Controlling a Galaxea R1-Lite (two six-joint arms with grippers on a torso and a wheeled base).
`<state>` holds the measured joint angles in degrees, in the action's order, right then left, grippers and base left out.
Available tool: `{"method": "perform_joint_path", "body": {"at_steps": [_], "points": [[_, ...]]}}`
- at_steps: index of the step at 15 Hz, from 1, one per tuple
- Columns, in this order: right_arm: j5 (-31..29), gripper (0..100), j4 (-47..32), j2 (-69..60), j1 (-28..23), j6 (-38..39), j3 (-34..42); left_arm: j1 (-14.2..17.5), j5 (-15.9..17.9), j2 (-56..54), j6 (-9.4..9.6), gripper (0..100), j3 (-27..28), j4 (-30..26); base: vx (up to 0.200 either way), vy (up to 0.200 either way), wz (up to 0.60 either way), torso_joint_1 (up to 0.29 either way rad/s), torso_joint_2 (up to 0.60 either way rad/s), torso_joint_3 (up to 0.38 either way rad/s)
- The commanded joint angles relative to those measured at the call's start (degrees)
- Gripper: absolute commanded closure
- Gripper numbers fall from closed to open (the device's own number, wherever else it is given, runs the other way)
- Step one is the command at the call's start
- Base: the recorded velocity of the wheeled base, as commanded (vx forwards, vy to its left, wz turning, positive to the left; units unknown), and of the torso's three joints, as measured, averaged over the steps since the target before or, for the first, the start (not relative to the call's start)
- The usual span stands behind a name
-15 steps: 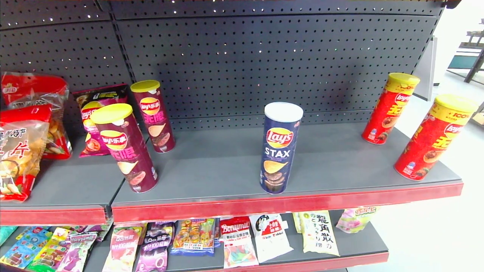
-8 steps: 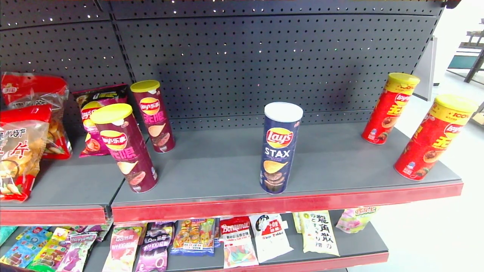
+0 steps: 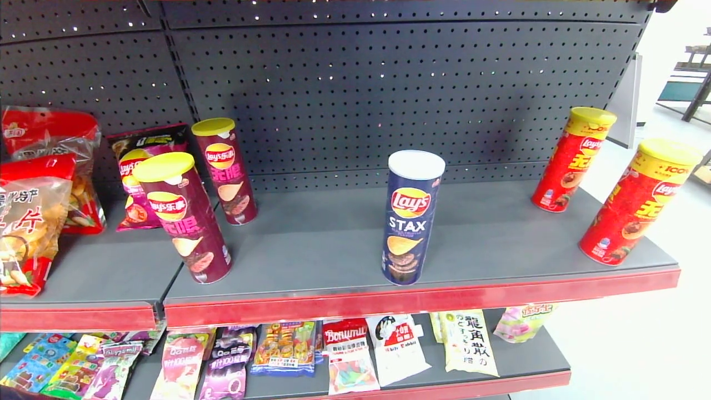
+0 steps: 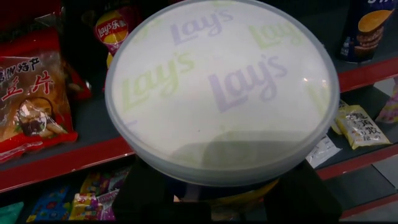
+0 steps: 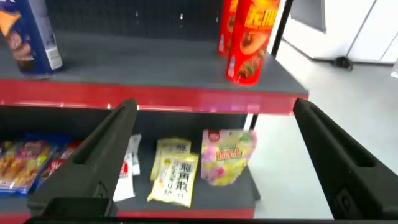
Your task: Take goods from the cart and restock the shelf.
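Observation:
My left gripper (image 4: 211,202) is shut on a chip can whose white lid (image 4: 221,87) faces the left wrist camera; dark fingers (image 4: 134,193) hug its body on both sides. It hangs in front of the shelf's red front edge (image 4: 56,165). On the grey shelf (image 3: 333,239) a blue chip can (image 3: 411,216) stands upright near the front middle. My right gripper (image 5: 214,155) is open with nothing between its fingers (image 5: 93,165), low before the shelf's right end.
Two purple cans (image 3: 183,216) stand at the shelf's left and two red cans (image 3: 639,200) at its right end. Snack bags (image 3: 28,222) crowd the far left. Flat packets (image 3: 350,355) line the lower shelf. Bare shelf lies either side of the blue can.

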<state>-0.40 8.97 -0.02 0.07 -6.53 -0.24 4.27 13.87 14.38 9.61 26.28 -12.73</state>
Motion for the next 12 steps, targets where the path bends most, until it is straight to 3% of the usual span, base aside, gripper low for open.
{"method": "perform_joint_path", "body": {"at_steps": [1, 3, 12], "points": [[0.05, 0, -1.41, 0.02, 0.01, 0.21, 0.24, 0.04, 0.01, 0.20, -0.03, 100, -0.09, -0.02, 0.000, 0.000, 0.00, 0.000, 0.00, 0.000], [2.42, 0, -8.80, 0.02, 0.10, 3.99, 0.07, 0.04, 0.19, 0.12, 0.06, 100, -0.18, -0.02, 0.000, 0.000, 0.00, 0.000, 0.00, 0.000], [0.49, 0, -8.97, 0.02, 0.10, 6.45, 0.24, 0.04, 0.89, 0.82, 0.06, 100, 0.61, -0.02, 0.000, 0.000, 0.00, 0.000, 0.00, 0.000]]}}
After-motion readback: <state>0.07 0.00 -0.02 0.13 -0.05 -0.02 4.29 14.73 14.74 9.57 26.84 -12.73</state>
